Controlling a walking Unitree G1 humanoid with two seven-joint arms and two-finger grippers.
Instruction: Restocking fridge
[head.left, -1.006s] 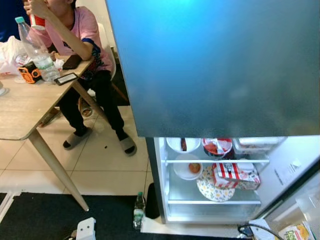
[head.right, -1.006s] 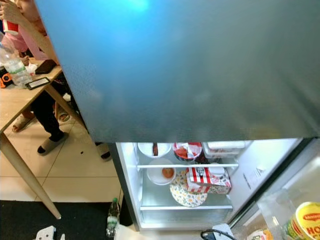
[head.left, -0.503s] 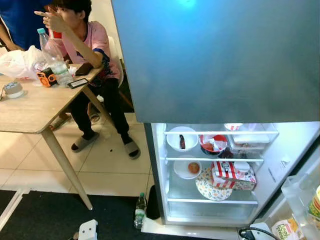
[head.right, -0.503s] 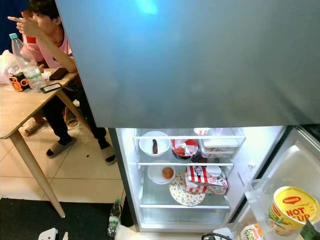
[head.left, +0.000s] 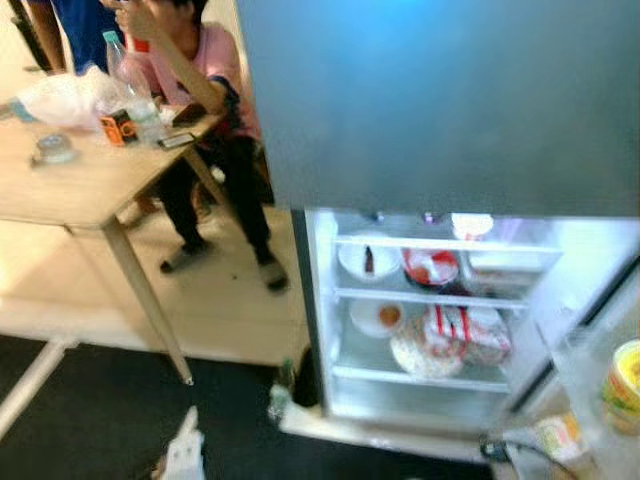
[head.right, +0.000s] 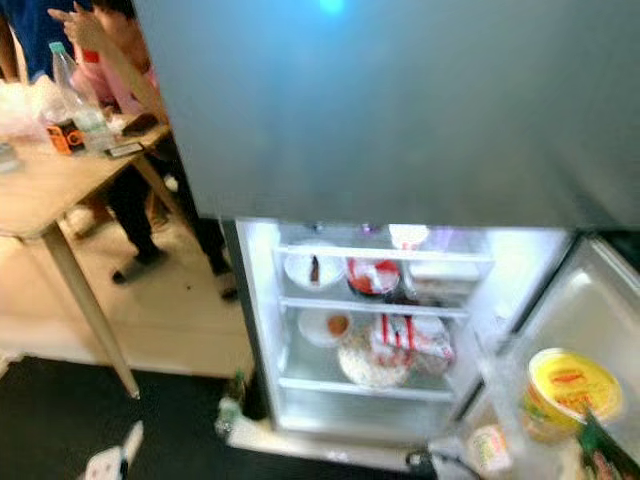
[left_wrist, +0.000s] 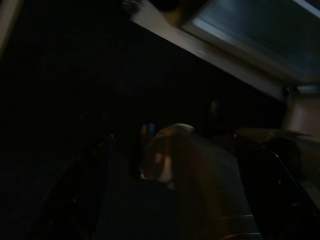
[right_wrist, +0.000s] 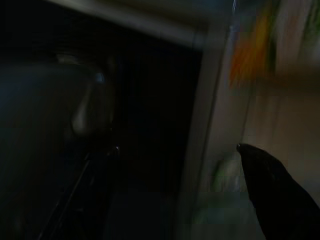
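The fridge (head.right: 255, 300) stands with its lower compartment open and lit, and the dark upper door (head.right: 400, 110) hangs in front of the robot's head. On the upper shelf, at the left end, there is a white bowl (head.right: 312, 268), with a red-and-white tub (head.right: 372, 277) beside it; on the shelf below lie a patterned plate (head.right: 365, 365) and a red-striped carton (head.right: 408, 335) just beside it. A yellow noodle cup (head.right: 563, 388) sits in the door rack (head.right: 505, 400) at the right. The right claw (right_wrist: 280, 185) shows one dark finger near some packaging; whether either claw is open or shut, I cannot tell, and the left wrist view is nearly black. I think the robot should first steady itself, because the picture is blurred, then bend lower to find free shelf space. A person (head.left: 205, 90) sits at the table (head.left: 70, 190) well apart.
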